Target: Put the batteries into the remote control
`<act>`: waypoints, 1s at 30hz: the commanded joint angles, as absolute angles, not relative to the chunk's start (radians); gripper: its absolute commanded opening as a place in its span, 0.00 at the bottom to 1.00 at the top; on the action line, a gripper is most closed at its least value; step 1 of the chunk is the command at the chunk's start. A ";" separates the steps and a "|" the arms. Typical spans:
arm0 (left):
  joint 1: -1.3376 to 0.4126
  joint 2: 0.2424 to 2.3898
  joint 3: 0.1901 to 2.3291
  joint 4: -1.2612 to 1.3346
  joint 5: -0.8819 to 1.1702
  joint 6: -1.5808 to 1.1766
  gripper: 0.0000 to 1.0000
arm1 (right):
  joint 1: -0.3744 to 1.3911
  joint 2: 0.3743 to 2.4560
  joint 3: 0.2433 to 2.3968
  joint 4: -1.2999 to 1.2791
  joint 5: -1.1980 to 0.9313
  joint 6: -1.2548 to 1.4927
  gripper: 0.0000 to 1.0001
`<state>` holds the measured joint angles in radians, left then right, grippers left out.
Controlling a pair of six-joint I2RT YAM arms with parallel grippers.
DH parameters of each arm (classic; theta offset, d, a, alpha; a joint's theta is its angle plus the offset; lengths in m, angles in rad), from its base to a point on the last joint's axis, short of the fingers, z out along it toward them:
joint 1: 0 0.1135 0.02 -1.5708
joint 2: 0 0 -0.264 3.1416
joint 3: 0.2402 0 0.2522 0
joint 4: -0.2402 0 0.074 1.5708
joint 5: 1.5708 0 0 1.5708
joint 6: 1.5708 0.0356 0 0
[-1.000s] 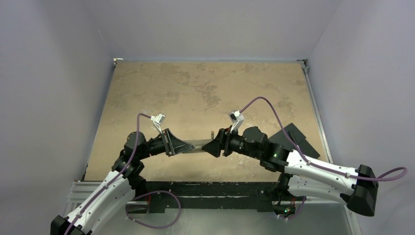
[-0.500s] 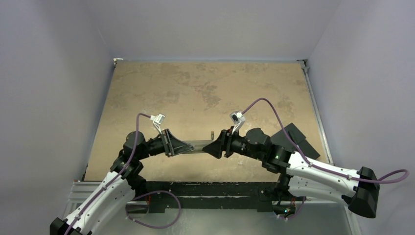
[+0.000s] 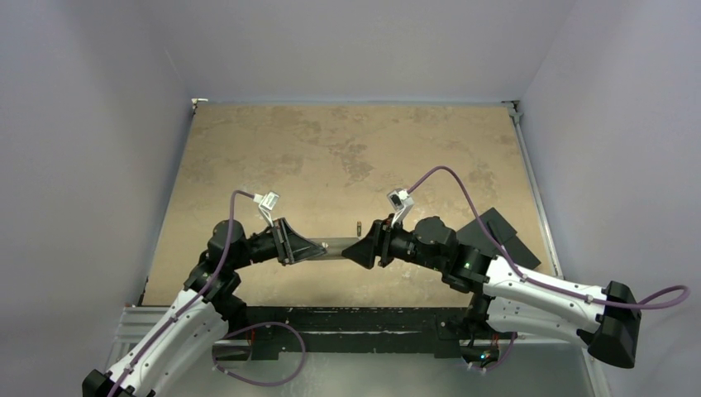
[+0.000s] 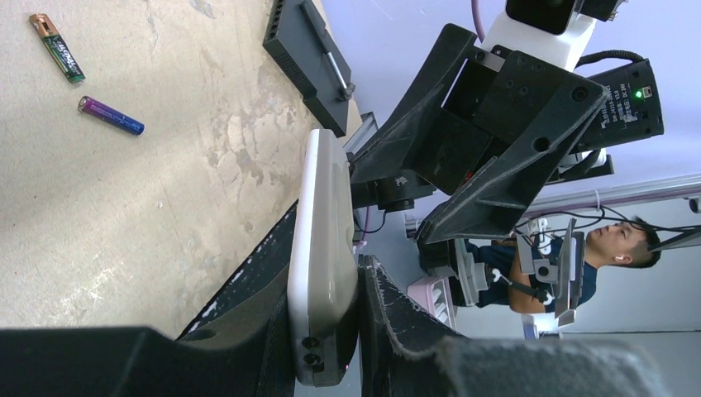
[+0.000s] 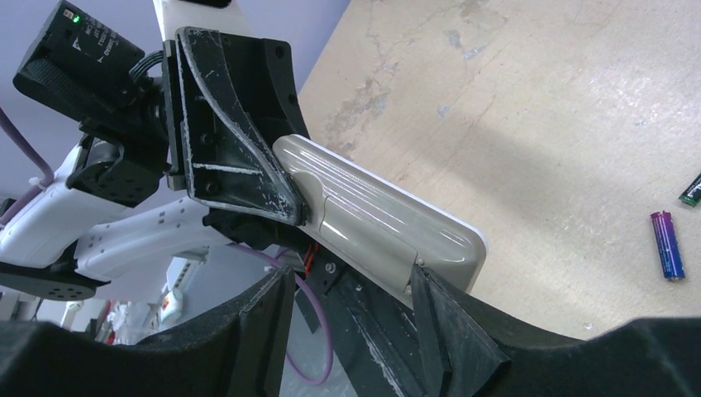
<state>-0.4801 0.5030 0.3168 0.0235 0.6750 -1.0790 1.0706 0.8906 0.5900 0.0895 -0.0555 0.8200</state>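
Observation:
My left gripper (image 3: 312,248) is shut on the remote control (image 3: 331,246) and holds it above the table, grey underside up. In the left wrist view the remote (image 4: 321,240) sits edge-on between the fingers (image 4: 248,289). My right gripper (image 3: 351,251) faces it with its jaws open. In the right wrist view one fingertip (image 5: 438,306) touches the end of the remote (image 5: 380,217) at the cover's edge. The other finger stands clear of the remote. The purple battery (image 4: 110,115) and the dark battery with a brassy end (image 4: 56,47) lie on the table, and the purple one also shows in the right wrist view (image 5: 666,245).
A larger flat black slab (image 3: 496,231) lies at the table's right edge behind my right arm, also in the left wrist view (image 4: 306,58). The batteries (image 3: 359,226) lie just beyond the two grippers. The tan table (image 3: 347,149) stretches away behind them.
Both grippers have shifted only slightly. The remote stays held in the left gripper, with the right gripper at its free end.

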 commanded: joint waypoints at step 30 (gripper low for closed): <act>-0.492 0.555 0.360 0.002 0.630 -1.030 0.00 | 1.088 0.890 0.599 0.227 -0.155 0.848 0.58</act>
<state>-0.4805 0.5449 0.3237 -0.0387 0.6415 -1.0504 1.0702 0.8913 0.5804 0.0910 -0.0685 0.8204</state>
